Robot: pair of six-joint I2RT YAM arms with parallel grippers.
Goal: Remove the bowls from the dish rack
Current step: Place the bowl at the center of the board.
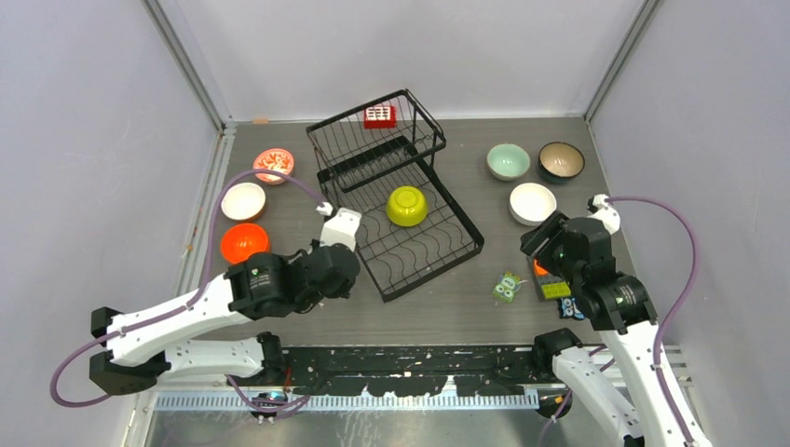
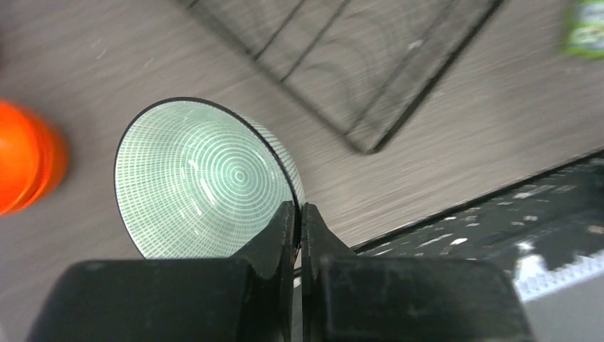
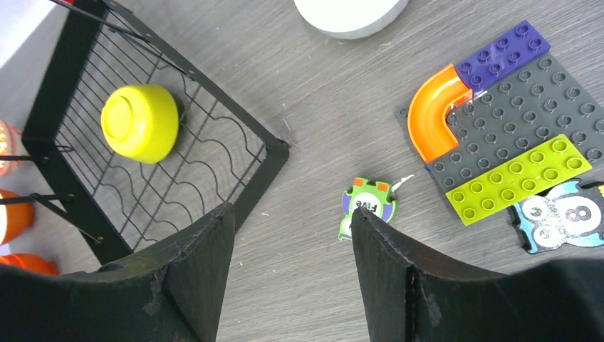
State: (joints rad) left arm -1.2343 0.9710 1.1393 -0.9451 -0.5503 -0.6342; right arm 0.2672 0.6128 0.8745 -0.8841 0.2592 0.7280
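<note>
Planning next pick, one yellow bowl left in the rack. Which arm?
Right, likely. The right claw is open and empty, with the yellow bowl on the dish rack in its view. The left claw is shut on a mint patterned bowl, which needs placing first.

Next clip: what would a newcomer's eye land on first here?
The black dish rack in the middle, with one lime-yellow bowl upside down on its lower tier. Then the left claw, shut on the rim of a patterned green bowl beside the orange bowl.
</note>
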